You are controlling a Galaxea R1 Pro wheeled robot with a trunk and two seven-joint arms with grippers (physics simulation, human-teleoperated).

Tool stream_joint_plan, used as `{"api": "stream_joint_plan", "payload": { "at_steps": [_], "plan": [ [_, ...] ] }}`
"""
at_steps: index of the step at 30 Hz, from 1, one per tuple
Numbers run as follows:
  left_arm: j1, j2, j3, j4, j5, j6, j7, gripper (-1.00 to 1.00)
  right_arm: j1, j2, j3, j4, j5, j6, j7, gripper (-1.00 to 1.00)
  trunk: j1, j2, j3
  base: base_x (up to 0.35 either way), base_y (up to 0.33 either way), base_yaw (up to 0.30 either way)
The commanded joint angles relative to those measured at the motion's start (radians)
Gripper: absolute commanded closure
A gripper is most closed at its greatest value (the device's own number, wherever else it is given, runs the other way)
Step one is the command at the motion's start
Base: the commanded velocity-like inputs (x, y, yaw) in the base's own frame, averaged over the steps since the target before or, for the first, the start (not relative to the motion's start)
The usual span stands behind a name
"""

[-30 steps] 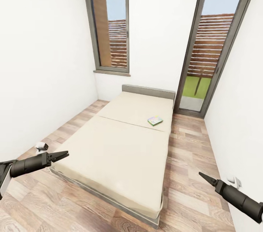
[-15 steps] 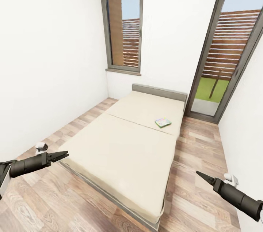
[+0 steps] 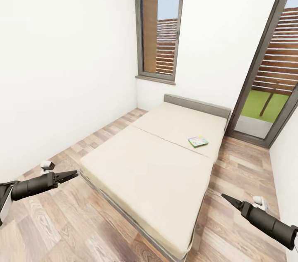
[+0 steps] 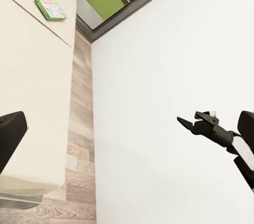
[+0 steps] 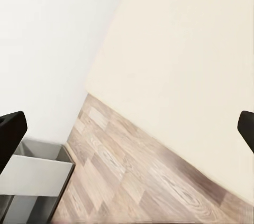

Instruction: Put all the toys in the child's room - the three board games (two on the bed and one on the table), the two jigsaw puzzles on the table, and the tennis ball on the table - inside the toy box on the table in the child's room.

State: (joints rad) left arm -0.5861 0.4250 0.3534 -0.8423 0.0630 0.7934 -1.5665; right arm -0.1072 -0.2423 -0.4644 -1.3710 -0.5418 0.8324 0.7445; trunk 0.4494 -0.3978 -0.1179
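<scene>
One board game (image 3: pixel 198 141), a flat pale green colourful box, lies on the far mattress pad of the bed (image 3: pixel 153 171), near its right side. The left wrist view catches the same board game (image 4: pixel 50 8) on the bed (image 4: pixel 26 75). My left gripper (image 3: pixel 71 176) hovers low over the floor off the bed's near left corner, open and holding nothing. My right gripper (image 3: pixel 227 199) hangs over the floor to the right of the bed, open and empty, and it also appears in the left wrist view (image 4: pixel 185 122). Both grippers are far from the game.
A white wall runs close along the left. A tall window (image 3: pixel 159 26) and a glass door (image 3: pixel 269 96) stand behind the bed. Strips of wood-plank floor (image 3: pixel 244 171) run along both sides of the bed. The right wrist view looks down on the mattress (image 5: pixel 185 49) and floor (image 5: pixel 132 176).
The whole picture has shifted to the right, so the camera has turned left. Bed, window and door sit further right in view. Both grippers keep their places in the picture.
</scene>
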Motion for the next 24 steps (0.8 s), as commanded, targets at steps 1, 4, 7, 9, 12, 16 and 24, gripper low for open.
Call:
{"api": "stream_joint_plan", "payload": {
  "at_steps": [1,4,7,9,12,16,24],
  "plan": [
    [-0.001,0.0,0.0,0.0,-0.001,0.011,-0.004,-1.0,-0.001,0.0,-0.001,-0.004,-0.001,0.006,0.002,-1.0,0.001,-0.002,-0.003,0.002,-0.092,0.256],
    [-0.001,0.0,0.0,0.0,-0.001,0.011,-0.004,-1.0,0.0,0.0,-0.001,-0.009,-0.001,0.006,0.003,-1.0,0.001,-0.002,-0.006,0.002,-0.091,0.255],
    [-0.001,0.0,0.0,0.0,-0.002,0.011,-0.004,-1.0,0.0,0.0,-0.001,-0.012,-0.001,0.007,0.003,-1.0,0.001,-0.002,-0.009,0.001,-0.089,0.255],
    [-0.001,0.0,0.0,0.0,-0.002,0.012,-0.004,-1.0,0.0,0.0,0.0,-0.013,-0.001,0.007,0.003,-1.0,0.001,-0.002,-0.01,0.0,-0.085,0.254],
    [-0.001,0.0,0.0,0.0,-0.002,0.011,-0.004,-1.0,0.0,0.0,0.0,-0.014,-0.001,0.007,0.003,-1.0,0.001,-0.002,-0.013,0.0,-0.066,0.254],
    [-0.001,0.0,-0.001,0.0,-0.001,0.011,-0.004,-1.0,0.0,0.0,0.0,-0.014,-0.001,0.007,0.003,-1.0,0.001,-0.002,-0.017,0.0,-0.03,0.254],
    [-0.001,0.0,0.001,0.0,-0.002,0.011,-0.004,-1.0,0.0,0.0,0.0,-0.014,-0.001,0.019,0.003,-1.0,0.001,-0.002,-0.024,0.0,-0.006,0.253]
  ]
}}
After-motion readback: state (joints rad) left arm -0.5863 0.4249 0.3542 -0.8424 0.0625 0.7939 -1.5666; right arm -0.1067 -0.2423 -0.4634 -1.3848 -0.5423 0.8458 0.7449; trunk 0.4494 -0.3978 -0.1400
